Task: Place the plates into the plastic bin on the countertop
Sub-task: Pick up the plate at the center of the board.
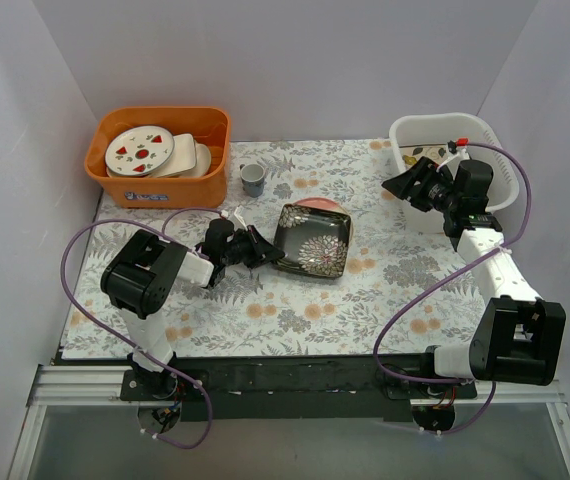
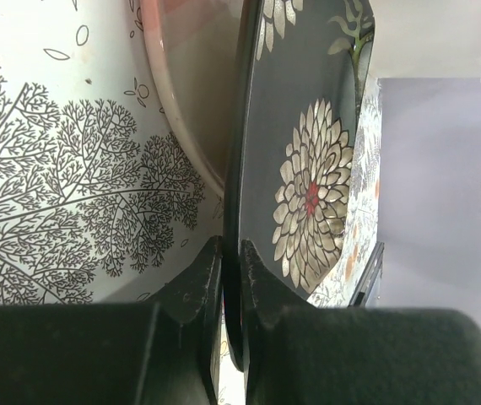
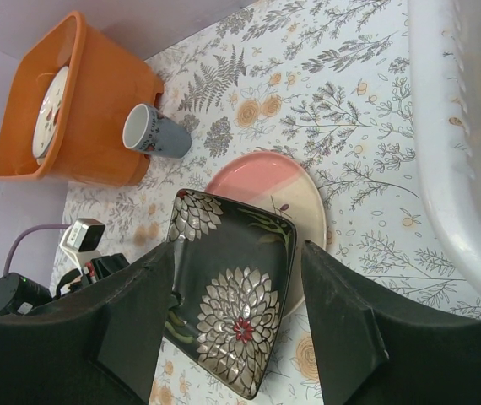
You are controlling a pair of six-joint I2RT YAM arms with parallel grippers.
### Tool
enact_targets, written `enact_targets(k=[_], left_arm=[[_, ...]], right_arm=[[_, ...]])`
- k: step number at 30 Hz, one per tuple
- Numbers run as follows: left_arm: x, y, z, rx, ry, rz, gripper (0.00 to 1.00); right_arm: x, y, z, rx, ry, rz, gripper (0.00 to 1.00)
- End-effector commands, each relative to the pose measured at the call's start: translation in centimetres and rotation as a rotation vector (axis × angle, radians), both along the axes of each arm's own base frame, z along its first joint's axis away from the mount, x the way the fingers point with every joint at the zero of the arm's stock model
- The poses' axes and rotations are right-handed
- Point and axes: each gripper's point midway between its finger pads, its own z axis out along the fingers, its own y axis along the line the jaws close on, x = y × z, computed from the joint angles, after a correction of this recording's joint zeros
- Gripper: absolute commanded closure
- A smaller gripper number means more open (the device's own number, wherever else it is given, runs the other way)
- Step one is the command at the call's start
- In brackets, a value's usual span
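Note:
The black square chrysanthemum plate (image 1: 313, 240) lies at the middle of the countertop (image 1: 365, 290), on top of the pink round plate (image 1: 317, 204). My left gripper (image 1: 263, 248) is shut on the black plate's left rim; the left wrist view shows its rim (image 2: 234, 253) pinched between the fingers. Both plates show in the right wrist view, black (image 3: 232, 304) over pink (image 3: 283, 181). My right gripper (image 1: 401, 184) is open and empty, hovering beside the white plastic bin (image 1: 485, 130) at the far right.
An orange bin (image 1: 160, 185) holding white plates with red and green marks (image 1: 139, 149) stands at the back left. A small blue-grey cup (image 1: 253, 179) stands next to it. White walls enclose the countertop on three sides.

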Motion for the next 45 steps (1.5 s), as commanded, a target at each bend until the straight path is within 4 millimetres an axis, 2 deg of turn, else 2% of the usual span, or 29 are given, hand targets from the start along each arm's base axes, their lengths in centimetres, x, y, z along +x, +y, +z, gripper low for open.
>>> enact_targets(k=[1,11,16,22,35,45], left_arm=[[0.0,0.2,-0.1,0.044,-0.033,-0.006,1.0],[0.3,0.0,2.0,0.027,-0.076,-0.009,1.0],[0.4,-0.1,3.8,0.007,-0.101,-0.012,1.0],[0.8,-0.3,6.9,-0.017,-0.156,-0.016,1.0],[0.9,-0.3,14.2,-0.056,-0.288,-0.018,1.0],[0.4,-0.2,18.6,-0.092,-0.361,-0.024,1.0]], right_arm=[[-0.3,0.5,0.6,-0.005,-0.039,0.028,0.32],[-0.4,0.8,0.5,-0.003,-0.039,0.044,0.3],[-0.5,0.9,0.8,-0.012,-0.045,0.061,0.25],[-0.7,1.4,0.4,-0.02,-0.046,0.089,0.13],[-0.8,2.6,-0.3,-0.002,-0.021,0.144,0.12],[-1.1,3.8,-1.2,0.023,0.008,0.205,0.12]])
